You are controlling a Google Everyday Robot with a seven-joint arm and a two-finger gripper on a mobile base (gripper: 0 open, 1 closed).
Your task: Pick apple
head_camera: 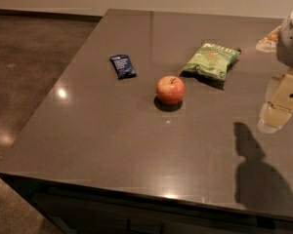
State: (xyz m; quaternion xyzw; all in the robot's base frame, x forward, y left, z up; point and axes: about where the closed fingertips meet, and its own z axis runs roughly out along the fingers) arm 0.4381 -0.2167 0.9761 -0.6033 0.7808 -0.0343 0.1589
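A small round red-orange apple (170,89) with a short stem sits upright near the middle of the dark table (112,130). My gripper (276,115) hangs at the right edge of the view, above the table, well to the right of the apple and a little nearer the front. It holds nothing that I can see. Its shadow falls on the table in front of it.
A green chip bag (211,59) lies just behind and right of the apple. A dark blue snack packet (123,66) lies to the apple's left. The pale thing at the far right is a finger of my gripper. The table's left and front edges drop to the floor.
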